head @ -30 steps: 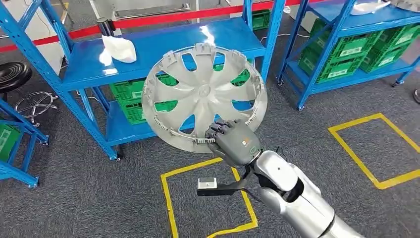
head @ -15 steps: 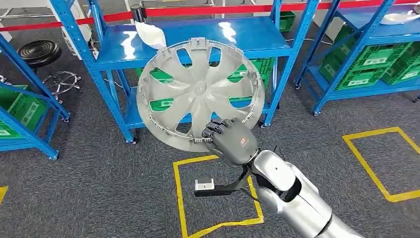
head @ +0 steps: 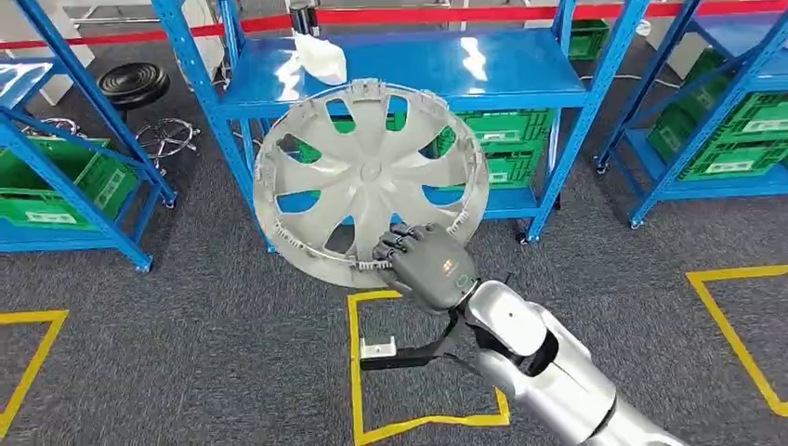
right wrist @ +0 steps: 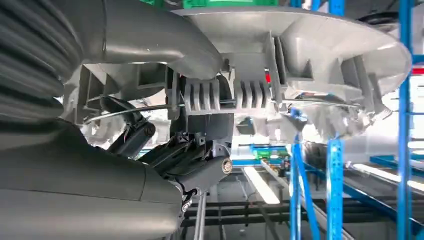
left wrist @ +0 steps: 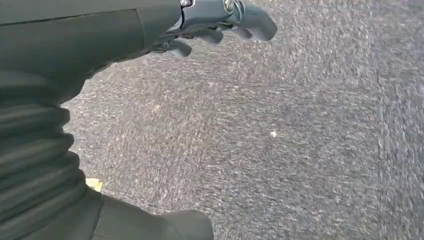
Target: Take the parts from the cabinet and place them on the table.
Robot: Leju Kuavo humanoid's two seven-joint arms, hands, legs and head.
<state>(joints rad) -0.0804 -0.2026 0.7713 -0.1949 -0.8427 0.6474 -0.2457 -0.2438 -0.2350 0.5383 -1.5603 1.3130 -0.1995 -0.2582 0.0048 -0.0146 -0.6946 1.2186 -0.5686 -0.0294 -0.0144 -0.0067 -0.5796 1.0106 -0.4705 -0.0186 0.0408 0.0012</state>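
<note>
- Gripping the lower rim of a grey wheel cover (head: pixel 370 177), the right hand (head: pixel 426 264) holds the part up in front of the blue shelving rack (head: pixel 409 70), clear of its shelves.
- We note the wheel cover stands nearly upright, its open-spoked face turned toward the head camera and tipped slightly back; being round, it has no long axis we can name.
- We see in the right wrist view the thumb over the rim's edge and the dark fingers (right wrist: pixel 197 162) curled against the ribbed inner side of the wheel cover (right wrist: pixel 300 55), so the rim is clamped between them.
- We record the right arm reaching up from the lower right of the head view, above a yellow floor marking (head: pixel 358 372) on the grey carpet.
- We find the left hand (left wrist: pixel 100 45) hanging over carpet in the left wrist view, its fingers (left wrist: pixel 250 22) loosely bent with nothing in them.
- We observe a white crumpled item (head: pixel 321 56) lying on the rack's top shelf, behind the cover's upper edge, and green crates (head: pixel 506 139) on the shelf below.
- We log a black stool (head: pixel 135 84) standing to the left of the rack.
</note>
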